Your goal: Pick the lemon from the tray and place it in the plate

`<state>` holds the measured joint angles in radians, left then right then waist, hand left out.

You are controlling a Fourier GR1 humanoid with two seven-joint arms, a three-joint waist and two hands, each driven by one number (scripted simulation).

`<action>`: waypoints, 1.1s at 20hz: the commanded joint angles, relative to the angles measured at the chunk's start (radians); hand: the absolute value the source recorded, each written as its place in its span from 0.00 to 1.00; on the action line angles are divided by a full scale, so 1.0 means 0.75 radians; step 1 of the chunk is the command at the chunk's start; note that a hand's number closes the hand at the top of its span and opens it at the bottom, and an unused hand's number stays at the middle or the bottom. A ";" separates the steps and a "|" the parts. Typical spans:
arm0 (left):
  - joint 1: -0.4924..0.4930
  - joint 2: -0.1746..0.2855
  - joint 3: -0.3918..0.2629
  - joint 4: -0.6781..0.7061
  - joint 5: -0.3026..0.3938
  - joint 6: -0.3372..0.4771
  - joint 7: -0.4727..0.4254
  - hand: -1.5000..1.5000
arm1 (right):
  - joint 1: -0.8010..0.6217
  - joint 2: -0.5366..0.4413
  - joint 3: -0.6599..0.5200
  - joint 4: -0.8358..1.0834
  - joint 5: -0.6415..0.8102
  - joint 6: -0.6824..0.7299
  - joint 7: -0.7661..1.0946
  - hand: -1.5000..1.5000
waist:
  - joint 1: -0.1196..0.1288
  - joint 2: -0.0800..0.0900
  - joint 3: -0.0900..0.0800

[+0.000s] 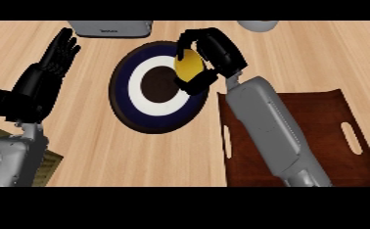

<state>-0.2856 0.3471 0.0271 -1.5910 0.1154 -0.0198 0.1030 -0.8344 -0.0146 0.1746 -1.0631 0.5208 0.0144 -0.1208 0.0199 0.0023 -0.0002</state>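
So: one lemon (187, 64), yellow and smooth, was half hidden inside the right hand (217, 49) over the right side of the plate (123, 92); contact with the plate could not be told. One round plate, navy rim, white ring, dark centre. One brown tray (325, 120) with slot handles lay under the right forearm. Right fingers and thumb curled round the lemon. Left hand (54, 59) rested at the left, fingers straight, holding nothing.
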 commanded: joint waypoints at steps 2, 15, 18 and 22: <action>-0.047 -0.016 0.008 0.040 -0.004 -0.021 -0.009 0.50 | -0.216 0.019 0.144 0.312 -0.071 -0.223 0.035 1.00 | 0.021 0.008 0.000; -0.143 -0.053 -0.026 0.060 -0.028 -0.038 0.037 0.50 | -0.365 0.019 0.508 0.629 -0.567 -0.426 0.070 0.00 | 0.106 0.029 0.000; -0.118 -0.060 -0.031 0.054 -0.043 -0.032 0.017 0.50 | -0.323 0.019 0.484 0.657 -0.684 -0.374 -0.069 0.00 | 0.100 0.029 0.000; -0.119 -0.055 -0.015 0.086 -0.031 -0.057 -0.021 0.50 | -0.329 0.019 0.481 0.569 -0.846 -0.479 -0.127 0.00 | 0.097 0.026 0.000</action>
<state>-0.3625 0.2956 -0.0021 -1.5518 0.0811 -0.0446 0.1027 -1.0703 0.0001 0.5427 -0.6151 -0.0090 -0.3065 -0.1672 0.0990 0.0231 0.0000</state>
